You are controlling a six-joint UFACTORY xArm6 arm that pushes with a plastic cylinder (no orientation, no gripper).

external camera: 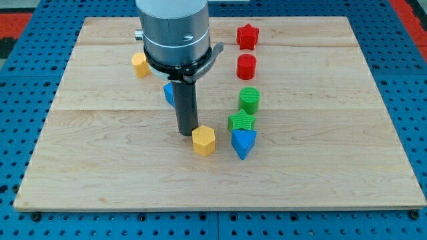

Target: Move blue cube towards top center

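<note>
Rod's got no pincer, so nothing's held. My tip (187,133) sits just left of the yellow hexagonal block (204,141). The blue cube (169,94), half-hidden behind the rod, likely needs pushing up from below next.

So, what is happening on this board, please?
A robot arm pushes small blocks on a wooden board with a dark rod. My tip rests just left of the yellow hexagonal block. The blue cube, which should go to the top center, sits partly hidden behind the rod, above my tip. On the view's right stand a red star, a red cylinder, two green blocks and a blue triangular block.
</note>
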